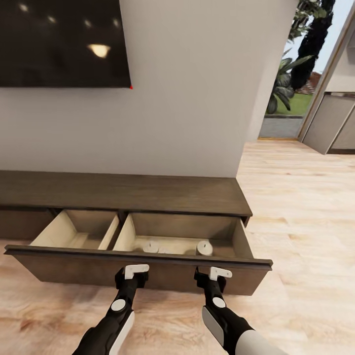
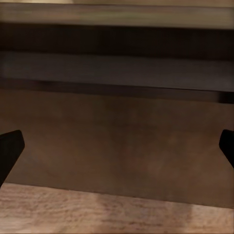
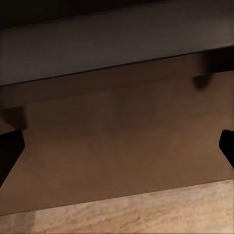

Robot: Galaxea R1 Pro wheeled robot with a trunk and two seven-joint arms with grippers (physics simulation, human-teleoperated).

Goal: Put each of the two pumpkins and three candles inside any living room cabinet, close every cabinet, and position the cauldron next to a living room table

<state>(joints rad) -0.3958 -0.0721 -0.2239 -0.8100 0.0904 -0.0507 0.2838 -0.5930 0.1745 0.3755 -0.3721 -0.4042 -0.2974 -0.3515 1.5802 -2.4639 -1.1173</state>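
Candles (image 1: 204, 247) lie in the right compartment of the open drawer (image 1: 138, 268) of the cabinet (image 1: 123, 192), below the screen (image 1: 59, 42). Left gripper (image 1: 134, 272) and right gripper (image 1: 213, 274) face the drawer front, both spread wide, holding nothing.

cabinet (image 1: 148, 192): long, low, dark brown wood, against the wall; drawer pulled out, pale beige inside, two compartments | candles (image 1: 204, 247): off-white stout cylinders, upright in the right-hand compartment near its front wall; one toward the right side, another (image 1: 151, 246) nearer the divider, well apart
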